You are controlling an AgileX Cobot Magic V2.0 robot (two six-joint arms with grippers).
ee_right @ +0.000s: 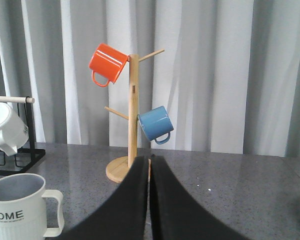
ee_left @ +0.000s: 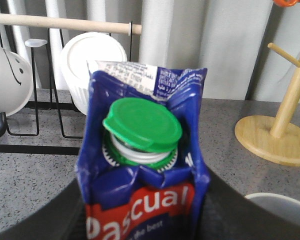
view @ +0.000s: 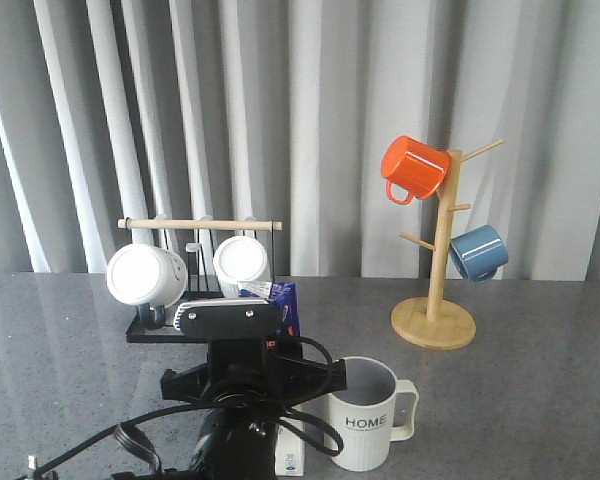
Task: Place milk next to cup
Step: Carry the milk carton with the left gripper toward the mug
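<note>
One milk carton (ee_left: 142, 165) clamped in the left fingers (ee_left: 65, 220) beside one cup (view: 365, 415); right fingers (ee_right: 149, 200) together.

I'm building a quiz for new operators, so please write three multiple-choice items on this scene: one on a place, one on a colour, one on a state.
1. Where does the orange mug hang?
A. On the wooden mug tree
B. On the black rack
C. On the table

2. What colour is the cap of the milk?
A. Red
B. Green
C. White

3. How is the right hand?
A. Shut on the cup
B. Wide open
C. Shut, holding nothing

Answers:
1 A: the front view shows it hooked on an upper peg of the tree.
2 B: the left wrist view shows a green round cap.
3 C: in the right wrist view its fingers meet with nothing between, and the cup stands apart.
</note>
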